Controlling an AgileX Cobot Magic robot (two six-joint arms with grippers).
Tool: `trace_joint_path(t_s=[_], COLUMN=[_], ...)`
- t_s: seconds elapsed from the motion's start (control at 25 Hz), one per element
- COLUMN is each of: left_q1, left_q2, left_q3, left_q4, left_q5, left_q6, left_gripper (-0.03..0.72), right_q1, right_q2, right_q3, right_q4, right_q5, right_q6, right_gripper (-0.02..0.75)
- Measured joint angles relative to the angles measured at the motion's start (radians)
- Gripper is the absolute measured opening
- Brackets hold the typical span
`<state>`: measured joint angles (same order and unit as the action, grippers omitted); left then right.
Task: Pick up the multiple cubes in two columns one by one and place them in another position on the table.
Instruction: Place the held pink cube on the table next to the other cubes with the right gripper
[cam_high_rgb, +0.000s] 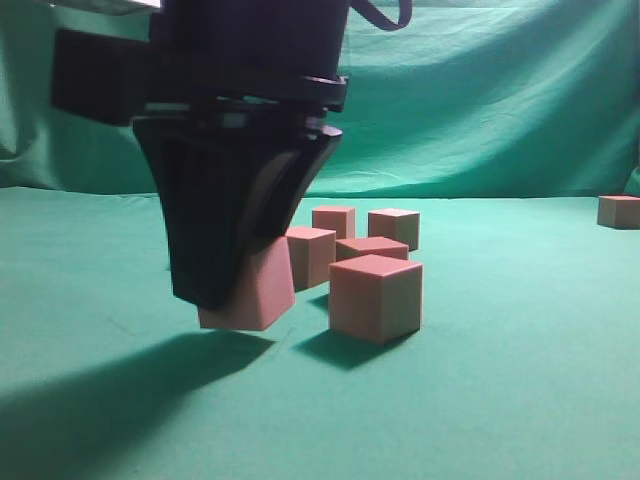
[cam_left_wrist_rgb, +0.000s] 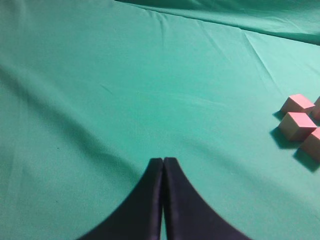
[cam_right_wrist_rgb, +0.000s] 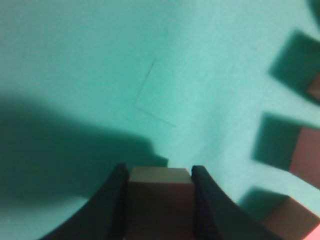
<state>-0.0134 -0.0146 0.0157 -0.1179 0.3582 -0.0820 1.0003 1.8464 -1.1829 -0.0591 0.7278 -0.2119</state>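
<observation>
One cube (cam_high_rgb: 255, 290) is clamped between the jaws of the right gripper (cam_right_wrist_rgb: 159, 187) and held tilted just above the table (cam_high_rgb: 520, 400), beside the remaining cubes (cam_high_rgb: 375, 297). A placing step is judged in hand; lowering and release are called for. The left gripper (cam_left_wrist_rgb: 163, 172) is pressed together, empty. A green cloth backdrop (cam_high_rgb: 500, 100) is hung behind.

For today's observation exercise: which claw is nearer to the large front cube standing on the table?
Right. The right claw, shut on a tilted cube, hangs just beside the front cube. The left claw is shut, with the cubes off at its view's right edge.
</observation>
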Motion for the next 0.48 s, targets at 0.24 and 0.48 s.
trace_joint_path(t_s=[0.24,0.48], left_q1=[0.0,0.0], left_q2=[0.0,0.0], left_q3=[0.0,0.0], left_q4=[0.0,0.0], left_q5=[0.0,0.0], left_q6=[0.0,0.0], left_gripper=[0.0,0.0], right_q1=[0.0,0.0], right_q2=[0.0,0.003], right_q3=[0.0,0.0], right_q4=[0.0,0.0], right_q5=[0.015,0.016], right_q6=[-0.064,-0.079], right_gripper=[0.251,0.251])
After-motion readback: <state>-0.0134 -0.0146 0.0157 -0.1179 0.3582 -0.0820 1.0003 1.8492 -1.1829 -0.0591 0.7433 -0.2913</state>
